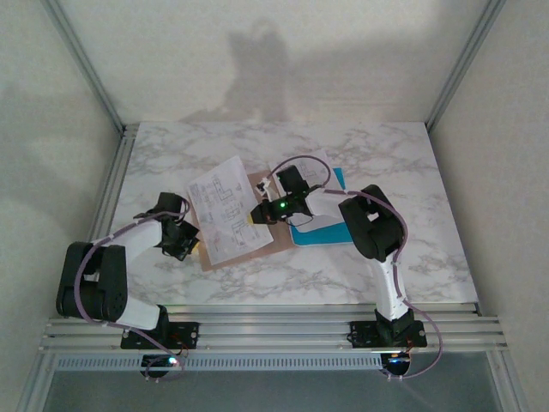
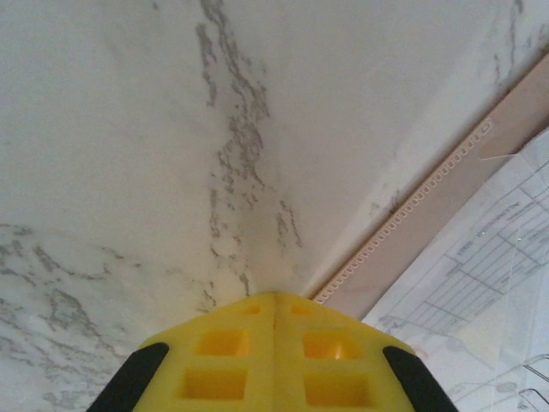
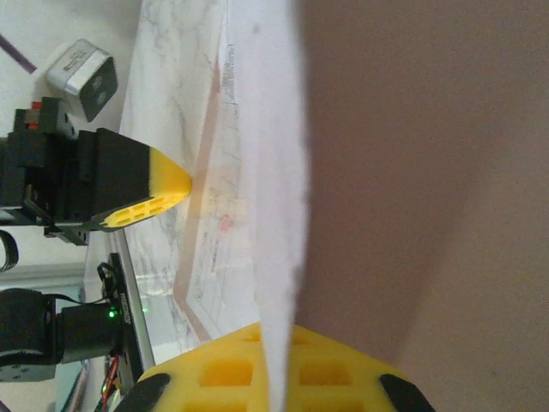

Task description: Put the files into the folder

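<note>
Pinkish-brown card marks the folder, which lies near the middle of the marble counter. A printed sheet covers most of it and reaches past its far edge. Just to the right lies a blue sheet with a second white sheet on top. The right arm's wrist hangs over these two and hides part of each. The right fingers sit at the printed sheet's right edge and the left fingers at the folder's left edge. Purple cables loop along both arms.

From overhead we cannot judge either grip; the wrist views settle most of it. The left wrist view shows the left fingers pressed together with nothing between them, low over bare marble. The folder's edge runs diagonally just beyond them, with the printed sheet lying on it.

The right wrist view shows the right fingers clenched on a thin raised edge of white paper, with the pinkish-brown folder beneath it. We read it as the printed sheet's lifted edge, but we cannot tell whether another sheet is in the grip too. The same view shows the tip of the left fingers down at the folder's edge on the counter, seemingly touching it.
</note>
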Robot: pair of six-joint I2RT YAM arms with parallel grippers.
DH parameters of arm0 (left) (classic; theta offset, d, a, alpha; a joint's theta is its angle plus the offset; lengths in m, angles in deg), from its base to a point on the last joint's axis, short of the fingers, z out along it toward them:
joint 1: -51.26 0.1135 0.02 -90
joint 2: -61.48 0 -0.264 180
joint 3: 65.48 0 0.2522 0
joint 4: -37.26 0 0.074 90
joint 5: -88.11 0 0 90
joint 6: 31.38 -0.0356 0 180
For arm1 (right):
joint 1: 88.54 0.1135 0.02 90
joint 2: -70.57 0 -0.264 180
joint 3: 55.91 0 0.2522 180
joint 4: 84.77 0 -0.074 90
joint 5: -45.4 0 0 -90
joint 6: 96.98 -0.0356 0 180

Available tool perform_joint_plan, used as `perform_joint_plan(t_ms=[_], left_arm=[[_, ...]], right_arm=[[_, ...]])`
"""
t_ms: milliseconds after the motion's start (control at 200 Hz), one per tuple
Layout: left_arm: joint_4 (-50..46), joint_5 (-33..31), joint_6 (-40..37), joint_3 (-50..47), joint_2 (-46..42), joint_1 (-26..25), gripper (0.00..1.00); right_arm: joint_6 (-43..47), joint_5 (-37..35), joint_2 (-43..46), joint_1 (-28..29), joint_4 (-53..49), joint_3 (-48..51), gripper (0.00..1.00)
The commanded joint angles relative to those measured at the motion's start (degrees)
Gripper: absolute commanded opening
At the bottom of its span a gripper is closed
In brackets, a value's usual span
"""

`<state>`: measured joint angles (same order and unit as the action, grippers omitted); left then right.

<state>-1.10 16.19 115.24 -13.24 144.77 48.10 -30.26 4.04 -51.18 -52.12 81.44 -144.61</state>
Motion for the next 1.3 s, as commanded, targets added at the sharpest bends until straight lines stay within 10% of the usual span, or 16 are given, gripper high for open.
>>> perform_joint_plan(t_ms=[0,1297], left_arm=[[9.8,-2.7,0.6,-1.4,1.3,0.5,0.00],[11.4,-2.3,0.7,-1.9,2.1,0.7,0.00]], right_arm=[[-2.2,0.0,-1.0,0.7,2.3,0.9,0.00],[-14.4,-1.5,-2.0,3.5,8.8,4.5,0.00]])
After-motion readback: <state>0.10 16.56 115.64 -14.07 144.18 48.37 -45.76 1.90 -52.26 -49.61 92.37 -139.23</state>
